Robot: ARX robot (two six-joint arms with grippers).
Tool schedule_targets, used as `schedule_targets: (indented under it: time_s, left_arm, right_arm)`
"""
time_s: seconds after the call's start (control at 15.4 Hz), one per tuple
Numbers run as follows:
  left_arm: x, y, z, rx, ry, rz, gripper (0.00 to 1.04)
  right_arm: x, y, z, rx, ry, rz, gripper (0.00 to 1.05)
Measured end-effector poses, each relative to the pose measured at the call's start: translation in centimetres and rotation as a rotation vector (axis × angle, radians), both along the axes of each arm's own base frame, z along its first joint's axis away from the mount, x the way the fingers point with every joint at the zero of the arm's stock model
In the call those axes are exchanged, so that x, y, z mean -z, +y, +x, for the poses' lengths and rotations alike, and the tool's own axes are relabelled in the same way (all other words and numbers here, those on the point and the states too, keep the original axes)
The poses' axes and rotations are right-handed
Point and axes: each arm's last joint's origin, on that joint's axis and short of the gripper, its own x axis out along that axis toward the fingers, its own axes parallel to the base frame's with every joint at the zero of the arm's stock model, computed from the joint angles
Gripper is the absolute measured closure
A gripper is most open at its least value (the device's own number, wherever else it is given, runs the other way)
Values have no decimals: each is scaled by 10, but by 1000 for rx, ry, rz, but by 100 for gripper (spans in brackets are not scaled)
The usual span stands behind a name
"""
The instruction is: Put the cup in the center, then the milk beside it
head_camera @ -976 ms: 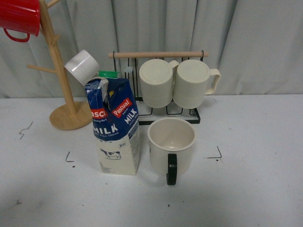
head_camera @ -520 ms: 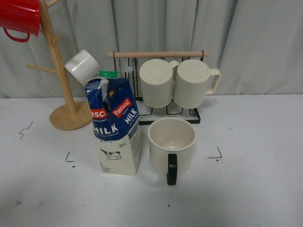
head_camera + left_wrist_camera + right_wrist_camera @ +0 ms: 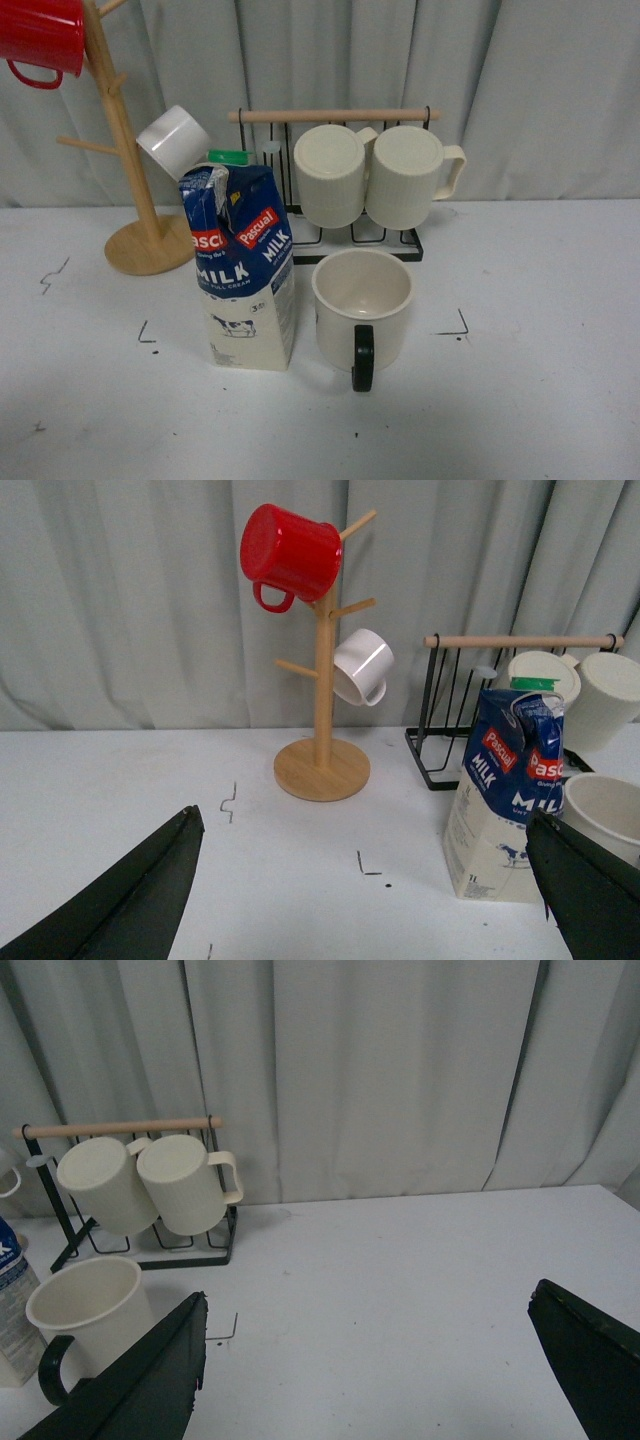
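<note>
1. Grey-white curtain [image 3: 540, 90] hangs in soft folds across the whole back of the scene, meeting the far edge of the table
2. White tabletop [image 3: 540, 400] fills the lower half of the front view, matte, with a few small dark specks and pen marks
3. The center [image 3: 440, 300] is the patch of that tabletop framed by small black corner marks, one to the left of the carton and one to the right of the mug
4. The wooden mug tree [image 3: 125, 180] stands at the back left on a round base, carrying a red mug [image 3: 40, 40] high up and a small white mug [image 3: 172, 140] lower down
5. The black wire rack [image 3: 345, 235] with a wooden top bar sits at the back, holding two ribbed cream mugs [image 3: 370, 175] tipped on their sides
6. The milk [image 3: 243, 270] stands upright inside the marked patch, green cap on top, blue half above cream half
7. The cup [image 3: 362, 305] stands upright just to the right of the carton, close but with a slim gap, its black handle pointing toward the camera
8. The left gripper [image 3: 365, 880] shows only dark fingertips at the frame edges, spread wide and holding nothing, back from the carton
9. The right gripper [image 3: 365, 1360] is likewise spread wide and empty, with the cup near one fingertip
</note>
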Motion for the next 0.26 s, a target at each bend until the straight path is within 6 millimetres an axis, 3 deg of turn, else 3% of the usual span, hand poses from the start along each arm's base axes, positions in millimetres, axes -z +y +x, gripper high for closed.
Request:
schedule_targets:
  time_s: [0.26]
  left_arm:
    - [0,0,0,0,0,0,7]
  right_arm:
    - [0,0,0,0,0,0,6]
